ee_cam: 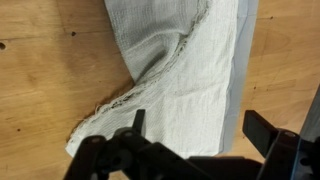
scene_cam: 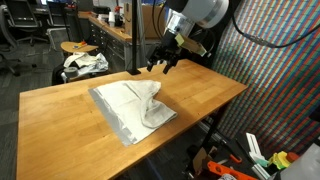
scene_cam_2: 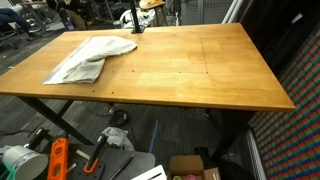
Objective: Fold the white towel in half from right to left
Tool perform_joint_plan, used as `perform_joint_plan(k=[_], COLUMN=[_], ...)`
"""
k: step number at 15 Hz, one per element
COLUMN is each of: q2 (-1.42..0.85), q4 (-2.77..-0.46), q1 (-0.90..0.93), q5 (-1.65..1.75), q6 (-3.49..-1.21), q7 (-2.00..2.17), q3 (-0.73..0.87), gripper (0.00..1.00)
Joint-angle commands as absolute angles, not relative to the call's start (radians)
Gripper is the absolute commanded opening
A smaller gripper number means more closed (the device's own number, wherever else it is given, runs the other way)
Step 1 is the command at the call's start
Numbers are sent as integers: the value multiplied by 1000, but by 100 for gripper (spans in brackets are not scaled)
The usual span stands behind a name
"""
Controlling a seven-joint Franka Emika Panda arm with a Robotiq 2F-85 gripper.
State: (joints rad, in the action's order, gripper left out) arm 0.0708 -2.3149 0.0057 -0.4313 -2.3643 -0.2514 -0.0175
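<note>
The white towel [scene_cam: 135,108] lies rumpled on the wooden table [scene_cam: 60,120], with one part folded over the rest. In an exterior view it sits near the table's left end [scene_cam_2: 90,58]. My gripper [scene_cam: 163,60] hangs above the table just past the towel's far side, open and empty. In the wrist view the towel [ee_cam: 190,70] fills the middle, with a frayed folded edge running diagonally across it. My gripper [ee_cam: 200,125] is over the towel's lower part. One dark finger [ee_cam: 137,120] is above the cloth and the other finger [ee_cam: 262,128] is above bare wood beside the towel's edge.
A mottled cloth bundle [scene_cam: 85,63] rests on a stool beyond the table's far corner. A colourful patterned wall [scene_cam: 285,70] stands close along one side. Tools and a box [scene_cam_2: 195,168] lie in front of the table, beside an orange tool [scene_cam_2: 58,158].
</note>
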Motion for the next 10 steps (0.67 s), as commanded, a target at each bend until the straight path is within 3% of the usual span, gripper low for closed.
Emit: perform_joint_plan(k=[1, 6, 10], q2=[60, 48, -62], q4=[-2307, -2263, -2105], q1=[14, 18, 17], q5=[-429, -389, -12], q6=[-2362, -2356, -2293], q7=[-247, -166, 132], q3=[-9, -20, -41], gripper=[100, 100, 100])
